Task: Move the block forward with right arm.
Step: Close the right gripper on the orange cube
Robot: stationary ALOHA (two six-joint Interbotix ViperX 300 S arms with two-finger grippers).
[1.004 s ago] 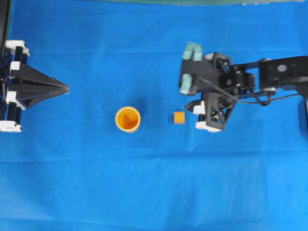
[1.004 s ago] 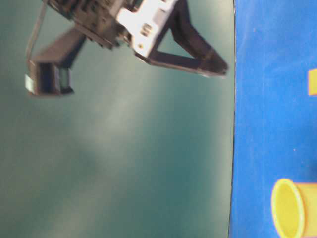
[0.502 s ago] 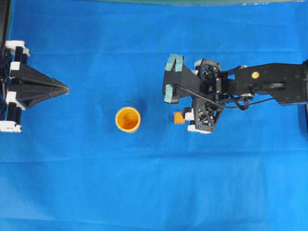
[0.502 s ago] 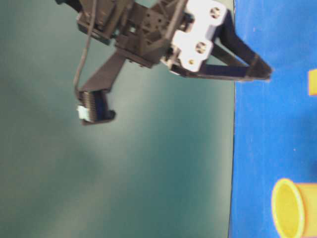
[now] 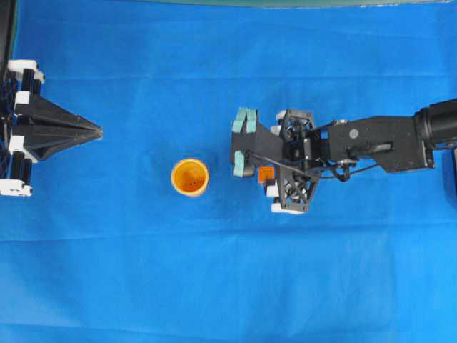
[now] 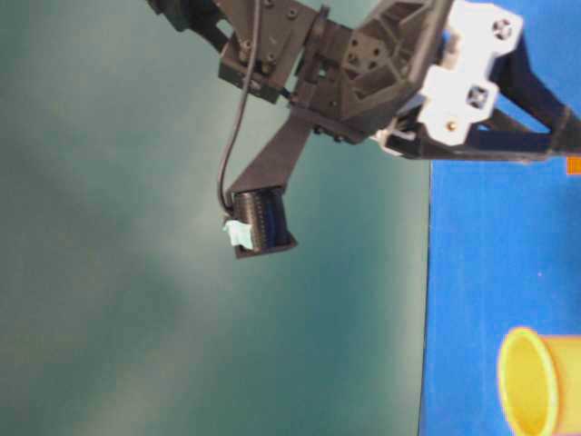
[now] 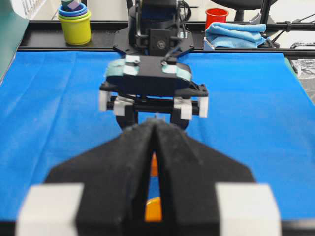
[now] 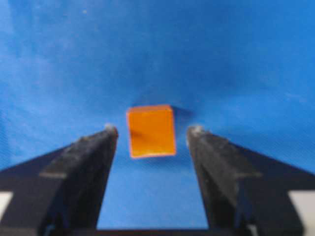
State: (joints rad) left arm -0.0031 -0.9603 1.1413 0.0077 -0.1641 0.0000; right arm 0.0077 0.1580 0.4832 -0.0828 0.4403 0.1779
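The block [image 8: 151, 131] is a small orange cube and it lies on the blue cloth [image 5: 214, 286], to the right of the orange cup [image 5: 190, 176] in the overhead view, well apart from it. The right gripper [image 8: 151, 135] is above the block, and its two fingers stand wide apart, one on each side of the block. In the right wrist view there is blue cloth between the block and each finger [image 8: 83, 167], so the fingers do not touch it. In the overhead view the right arm [image 5: 371, 139] reaches in from the right side, away from the cup, and its gripper covers only an edge of the block, so most of the orange shows beside the black frame. The teal pads [image 5: 244, 120] of this gripper are on the side toward the cup. The left gripper [image 5: 96, 131] is far on the other side of the cup, at the left edge of the cloth, and its black fingers are pressed together to a point and hold nothing. In the left wrist view the cup shows only as an orange strip [image 7: 153, 209] between these closed fingers, and behind it the right gripper faces the camera.
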